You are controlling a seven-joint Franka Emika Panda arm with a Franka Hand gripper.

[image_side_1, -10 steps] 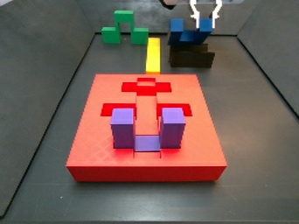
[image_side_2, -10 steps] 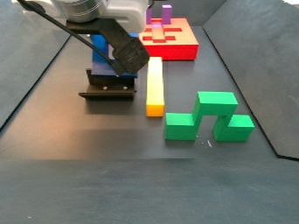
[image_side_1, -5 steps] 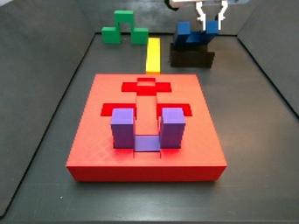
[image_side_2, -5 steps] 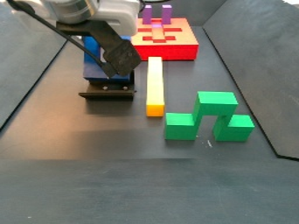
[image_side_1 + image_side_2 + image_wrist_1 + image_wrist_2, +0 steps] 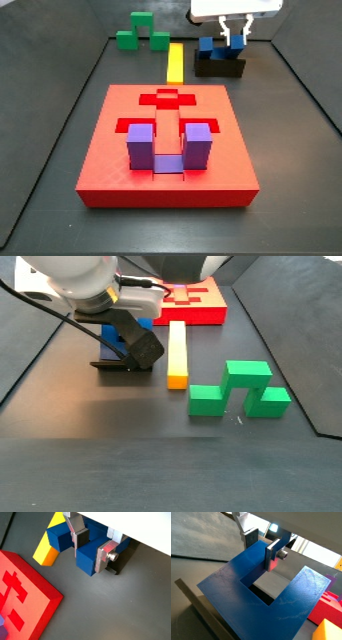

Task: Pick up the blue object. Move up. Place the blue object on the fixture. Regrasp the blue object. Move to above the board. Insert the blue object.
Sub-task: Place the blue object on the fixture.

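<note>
**Gripper straddling one prong of the blue object on the fixture**

My gripper (image 5: 91,548) is at the far end of the worktop, directly over the fixture (image 5: 221,68), fingers pointing down. In both wrist views its two silver fingers (image 5: 276,548) sit on either side of one arm of the blue object (image 5: 271,597); I judge the pads touching or very nearly so, pinching that prong rather than standing clear of it, though I cannot rule out a hairline gap. The block rests on the fixture, and in a side view its other prong rises to the left of the gripper.

So the thing I need lies straight below and between the fingers, not off to any side. From there the board (image 5: 167,148) lies toward 6 o'clock in that side view, the yellow bar (image 5: 175,62) at about 9 o'clock from the fixture. The purple block (image 5: 170,145) already fills the near recess, and the green blocks (image 5: 239,390) stay well apart.

I read this as the regrasp step.
</note>
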